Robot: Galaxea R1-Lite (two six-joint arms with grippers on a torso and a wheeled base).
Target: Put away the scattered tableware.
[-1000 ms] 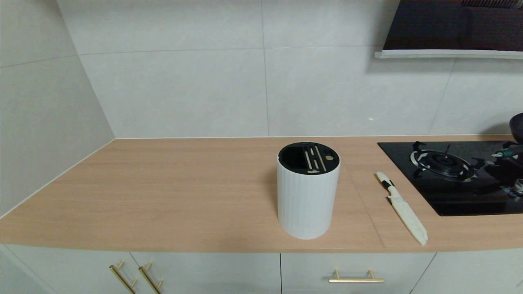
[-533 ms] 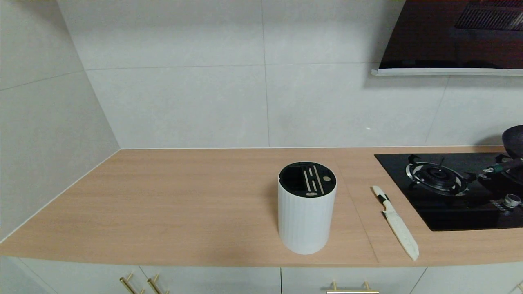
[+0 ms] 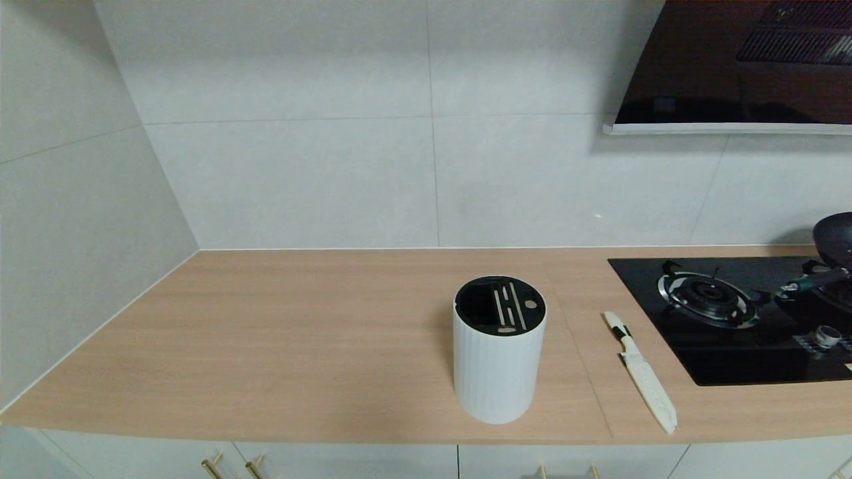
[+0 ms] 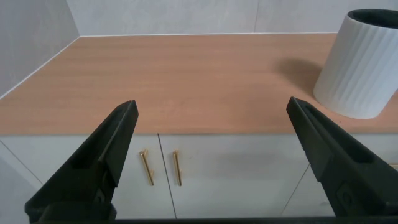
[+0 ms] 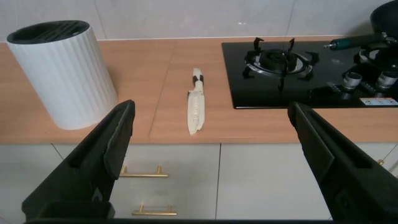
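From the head camera, we look over a wooden countertop (image 3: pixel 299 346) set against a pale tiled wall (image 3: pixel 299 179), with a dark extractor hood (image 3: pixel 732 66) above a black gas hob (image 3: pixel 725 332) and a dark pan (image 3: pixel 835 239) at the far right. A white ribbed holder (image 3: pixel 496 372) stands upright near the front edge. Its black top is cut with narrow slots and one larger opening, and we cannot tell what is inside. The knife (image 3: pixel 639 372) lies flat on the counter between holder and hob, touching neither.

The whole scene sits lower than a second ago and more of the hood shows. The camera has shifted, while holder and knife keep their places.

From the left wrist, the left gripper (image 4: pixel 211 106) hangs before the counter edge with its fingers spread wide and nothing between them. The holder (image 4: pixel 360 62) is off to one side and gold-handled cabinet doors (image 4: pixel 161 167) are below.

From the right wrist, the right gripper (image 5: pixel 211 107) is likewise spread and empty. The knife (image 5: pixel 196 109) lies beyond it, between the holder (image 5: pixel 62 74) and the hob (image 5: pixel 298 74).
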